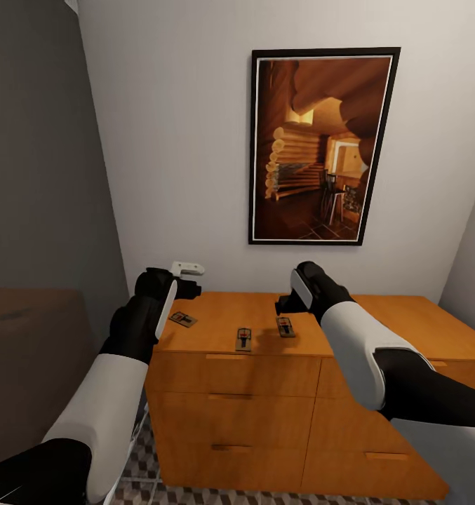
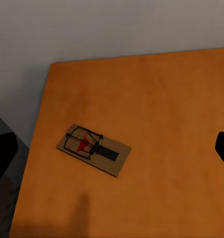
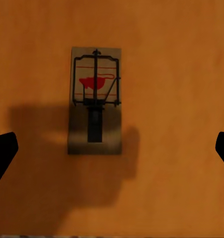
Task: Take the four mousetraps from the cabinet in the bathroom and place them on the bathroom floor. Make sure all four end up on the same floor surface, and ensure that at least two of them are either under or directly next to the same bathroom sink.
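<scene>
Mousetraps: three lying flat on the cabinet (image 1: 265, 365) top, below the framed picture (image 1: 323, 146).
Right tool (image 3: 112, 148): hovering wide over one mousetrap (image 3: 95, 100).
Left tool (image 2: 112, 153): hovering wide over another mousetrap (image 2: 93, 149).
Risk: pinching a thin board badly, flipping it off the edge.

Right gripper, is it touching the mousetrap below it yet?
Apart. In the right wrist view the mousetrap lies flat on the cabinet top, with bare wood between it and both dark fingertips.
</scene>
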Robot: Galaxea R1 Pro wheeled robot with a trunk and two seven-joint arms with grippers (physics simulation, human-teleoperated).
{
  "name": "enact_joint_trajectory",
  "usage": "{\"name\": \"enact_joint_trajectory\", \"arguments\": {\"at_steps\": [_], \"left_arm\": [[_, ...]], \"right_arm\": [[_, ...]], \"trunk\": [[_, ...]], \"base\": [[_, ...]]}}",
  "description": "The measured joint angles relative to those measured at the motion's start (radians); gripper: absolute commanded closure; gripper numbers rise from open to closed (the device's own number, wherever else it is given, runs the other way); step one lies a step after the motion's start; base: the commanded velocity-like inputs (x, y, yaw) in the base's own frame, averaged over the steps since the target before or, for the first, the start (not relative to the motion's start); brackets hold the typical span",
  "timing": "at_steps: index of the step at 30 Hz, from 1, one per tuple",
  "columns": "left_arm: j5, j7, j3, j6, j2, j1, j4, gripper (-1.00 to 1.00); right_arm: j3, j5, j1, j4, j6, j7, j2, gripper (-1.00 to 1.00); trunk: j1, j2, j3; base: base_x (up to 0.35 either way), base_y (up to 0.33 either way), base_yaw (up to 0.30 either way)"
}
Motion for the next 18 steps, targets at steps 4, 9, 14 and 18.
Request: {"name": "enact_joint_trajectory", "arguments": {"at_steps": [4, 9, 14, 18], "left_arm": [[0.0, 0.0, 0.0, 0.0, 0.0, 0.0, 0.0, -1.0], [0.0, 0.0, 0.0, 0.001, -0.001, 0.0, 0.0, -1.0], [0.0, 0.001, 0.0, 0.001, -0.005, 0.0, 0.0, -1.0], [-0.001, 0.001, -0.001, 0.001, -0.007, 0.0, -0.001, -1.0]], "right_arm": [[-0.002, -0.001, 0.0, 0.005, 0.0, 0.0, 0.0, -1.0], [-0.003, -0.001, 0.0, 0.014, -0.002, 0.0, 0.0, -1.0], [-0.005, 0.0, 0.0, 0.017, -0.002, 0.0, 0.0, -1.0], [-0.007, 0.0, 0.0, 0.018, -0.002, 0.0, 0.001, -1.0]], "trunk": [[0.0, 0.0, 0.0], [0.0, 0.0, 0.0], [0.0, 0.0, 0.0], [0.0, 0.0, 0.0]], "base": [[0.0, 0.0, 0.0], [0.0, 0.0, 0.0], [0.0, 0.0, 0.0], [0.0, 0.0, 0.0]]}}
